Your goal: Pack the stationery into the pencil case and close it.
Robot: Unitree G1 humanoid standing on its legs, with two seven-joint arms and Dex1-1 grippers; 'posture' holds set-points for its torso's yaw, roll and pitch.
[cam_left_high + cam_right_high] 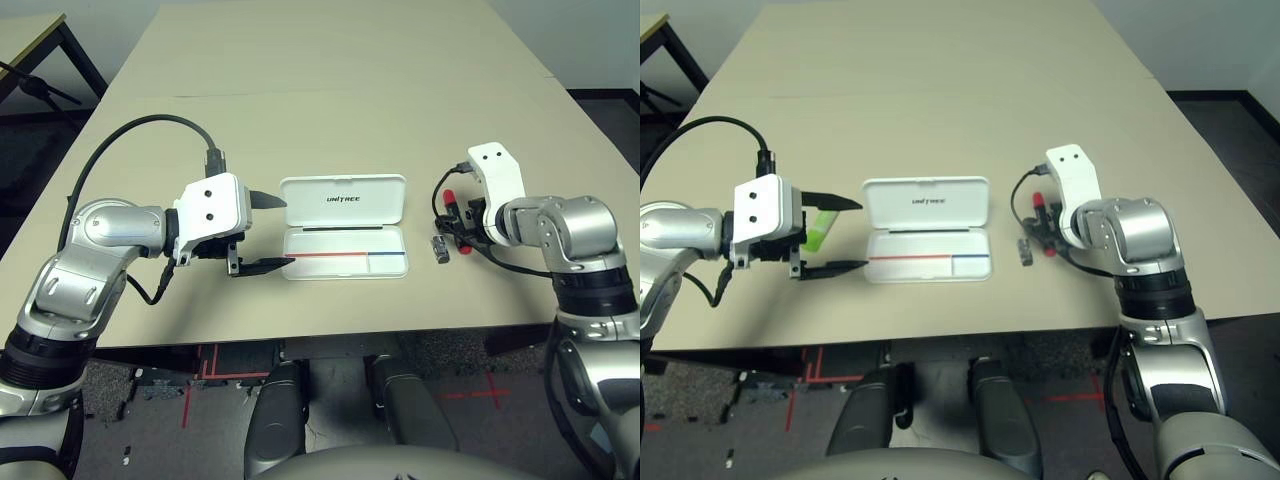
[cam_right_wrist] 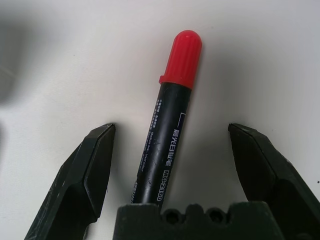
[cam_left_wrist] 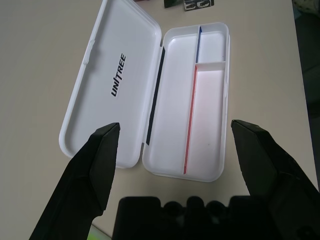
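Observation:
The white pencil case (image 1: 342, 198) lies open at the table's middle, its lid flat behind the tray (image 3: 207, 125) with the red and blue stripe. My left gripper (image 1: 266, 232) hovers open at the case's left end, with nothing between its fingers. Under it lies the lime-green highlighter (image 1: 818, 230). To the right of the case, my right gripper (image 2: 170, 127) is open and straddles the red-capped black marker (image 2: 167, 135) on the table, its fingers clear of the marker on both sides. The small silver-grey block (image 1: 440, 249) lies between the case and the marker.
The beige table (image 1: 330, 90) stretches far behind the case. A second table's corner (image 1: 35, 30) stands at the far left. A black cable (image 1: 150, 125) arcs over my left forearm.

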